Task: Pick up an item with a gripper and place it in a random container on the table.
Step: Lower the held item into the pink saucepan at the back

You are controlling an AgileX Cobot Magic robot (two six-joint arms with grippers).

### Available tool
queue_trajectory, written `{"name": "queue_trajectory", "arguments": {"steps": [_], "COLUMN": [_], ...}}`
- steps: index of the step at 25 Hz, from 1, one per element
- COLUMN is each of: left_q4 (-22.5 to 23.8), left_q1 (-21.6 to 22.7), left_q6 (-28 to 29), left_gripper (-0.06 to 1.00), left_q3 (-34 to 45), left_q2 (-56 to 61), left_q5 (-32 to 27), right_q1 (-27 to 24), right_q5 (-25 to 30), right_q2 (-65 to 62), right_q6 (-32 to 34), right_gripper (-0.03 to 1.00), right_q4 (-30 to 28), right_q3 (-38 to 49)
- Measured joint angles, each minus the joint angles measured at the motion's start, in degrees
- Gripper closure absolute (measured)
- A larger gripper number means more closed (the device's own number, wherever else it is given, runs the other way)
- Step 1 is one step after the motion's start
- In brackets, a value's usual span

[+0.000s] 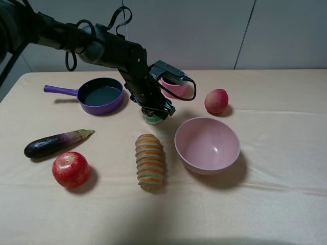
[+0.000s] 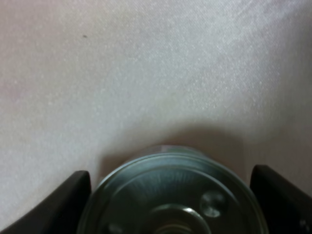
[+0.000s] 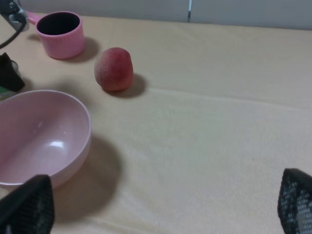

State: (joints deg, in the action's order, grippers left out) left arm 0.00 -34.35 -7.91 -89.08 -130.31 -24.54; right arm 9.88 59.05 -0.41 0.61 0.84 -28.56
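The small tin can [image 1: 152,118] with a silver lid and green band stands on the beige table [image 1: 265,204], just in front of the pink saucepan [image 1: 173,88]. My left gripper [image 1: 153,109] reaches down over it. In the left wrist view the can's lid [image 2: 170,195] fills the gap between the two black fingers [image 2: 58,209], which press against its sides. The saucepan also shows in the right wrist view [image 3: 61,34], upright and empty. My right gripper [image 3: 161,209] is open and empty, out of the high view.
A wide pink bowl [image 1: 207,145] sits right of the can, with a peach [image 1: 216,101] behind it. A purple frying pan [image 1: 99,95] is to the left. An eggplant [image 1: 53,144], a red apple [image 1: 71,169] and a ridged bread roll [image 1: 150,162] lie in front.
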Motion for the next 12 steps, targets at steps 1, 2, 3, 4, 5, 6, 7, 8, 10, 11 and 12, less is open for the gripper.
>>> {"name": "queue_trajectory", "arguments": {"steps": [1, 2, 3, 4, 5, 6, 7, 8, 10, 11, 12], "left_q4": [0.0, 0.0, 0.0, 0.0, 0.0, 0.0, 0.0, 0.0, 0.3, 0.5, 0.7], "left_q1": [0.0, 0.0, 0.0, 0.0, 0.0, 0.0, 0.0, 0.0, 0.0, 0.0, 0.0], "left_q6": [0.0, 0.0, 0.0, 0.0, 0.0, 0.0, 0.0, 0.0, 0.0, 0.0, 0.0], "left_gripper": [0.28, 0.28, 0.28, 0.28, 0.28, 0.28, 0.28, 0.28, 0.28, 0.28, 0.28], "left_q3": [0.0, 0.0, 0.0, 0.0, 0.0, 0.0, 0.0, 0.0, -0.1, -0.4, -0.8], "left_q2": [0.0, 0.0, 0.0, 0.0, 0.0, 0.0, 0.0, 0.0, 0.0, 0.0, 0.0], "left_q5": [0.0, -0.1, -0.3, -0.4, -0.5, -0.6, -0.6, -0.6, -1.0, -1.4, -1.9], "right_q1": [0.0, 0.0, 0.0, 0.0, 0.0, 0.0, 0.0, 0.0, 0.0, 0.0, 0.0], "right_q5": [0.0, 0.0, 0.0, 0.0, 0.0, 0.0, 0.0, 0.0, 0.0, 0.0, 0.0], "right_q2": [0.0, 0.0, 0.0, 0.0, 0.0, 0.0, 0.0, 0.0, 0.0, 0.0, 0.0], "right_q6": [0.0, 0.0, 0.0, 0.0, 0.0, 0.0, 0.0, 0.0, 0.0, 0.0, 0.0], "right_gripper": [0.27, 0.27, 0.27, 0.27, 0.27, 0.27, 0.27, 0.27, 0.27, 0.27, 0.27], "right_q4": [0.0, 0.0, 0.0, 0.0, 0.0, 0.0, 0.0, 0.0, 0.0, 0.0, 0.0], "right_q3": [0.0, 0.0, 0.0, 0.0, 0.0, 0.0, 0.0, 0.0, 0.0, 0.0, 0.0]}}
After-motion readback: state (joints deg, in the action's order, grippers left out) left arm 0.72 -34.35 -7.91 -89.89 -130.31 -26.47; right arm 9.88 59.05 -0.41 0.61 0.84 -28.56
